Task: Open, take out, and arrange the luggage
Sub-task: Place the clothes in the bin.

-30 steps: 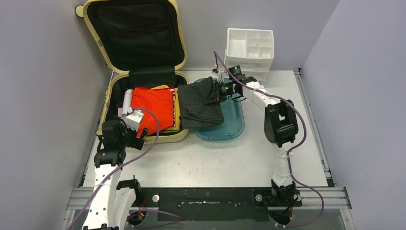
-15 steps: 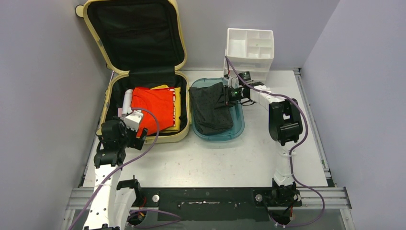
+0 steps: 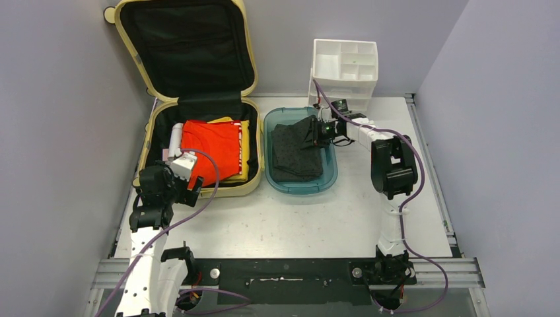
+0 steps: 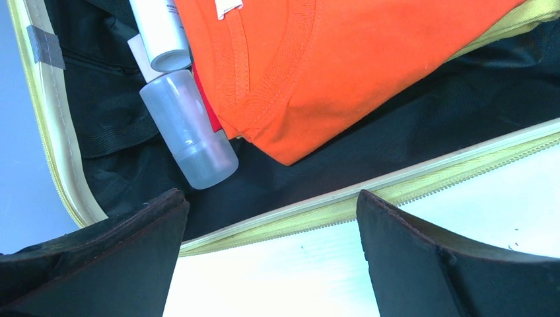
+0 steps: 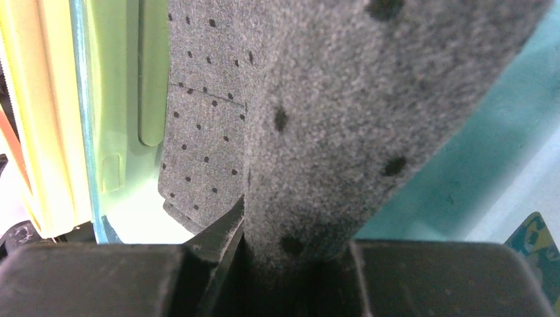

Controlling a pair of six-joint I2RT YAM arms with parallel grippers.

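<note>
The luggage [image 3: 232,189], a pale-yellow suitcase, lies open at the back left with its lid up against the wall. Inside are a folded orange garment [image 3: 211,148] [image 4: 370,59], a yellow one [image 3: 244,148] under it, and a clear bottle [image 4: 191,139] beside a white tube [image 3: 175,139]. My left gripper [image 3: 193,185] [image 4: 272,201] hangs open over the suitcase's front rim, holding nothing. A grey dotted garment [image 3: 296,155] [image 5: 343,119] lies in the teal tray [image 3: 331,177], and my right gripper [image 3: 316,131] [image 5: 297,247] is shut on its right edge.
A white drawer organizer [image 3: 345,69] stands at the back, just behind the tray. The teal tray sits tight against the suitcase's right side. Grey walls close in on the left, back and right. The near half of the white table [image 3: 290,224] is bare.
My right gripper has carried the grey garment rightward off the suitcase edge and lowered it, so it now lies inside the teal tray. The left arm has not moved.
</note>
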